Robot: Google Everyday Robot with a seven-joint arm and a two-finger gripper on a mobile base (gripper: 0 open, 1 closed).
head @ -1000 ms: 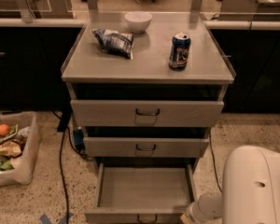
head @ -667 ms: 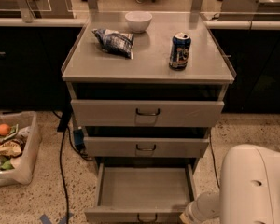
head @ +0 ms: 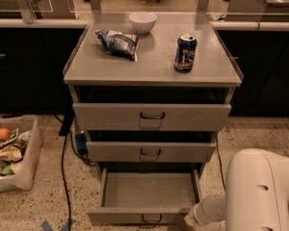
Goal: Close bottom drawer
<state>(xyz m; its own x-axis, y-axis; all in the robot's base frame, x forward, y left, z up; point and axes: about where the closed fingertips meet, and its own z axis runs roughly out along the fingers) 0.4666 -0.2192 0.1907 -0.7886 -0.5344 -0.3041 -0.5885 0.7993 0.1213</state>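
The bottom drawer of the grey metal cabinet is pulled far out, its long flat tray empty and its small dark loop handle at the centre of the low front. The middle drawer and top drawer above it stick out a little. My white arm fills the lower right. Its end reaches to the drawer's front right corner, where the gripper sits at the bottom edge of the view, mostly cut off.
On the cabinet top are a white bowl, a chip bag and a blue soda can. A bin of snacks stands on the floor at left. A black cable runs down the floor beside the cabinet.
My arm has shifted slightly left toward the drawer's front right corner. The drawer has moved in a little but is still open.
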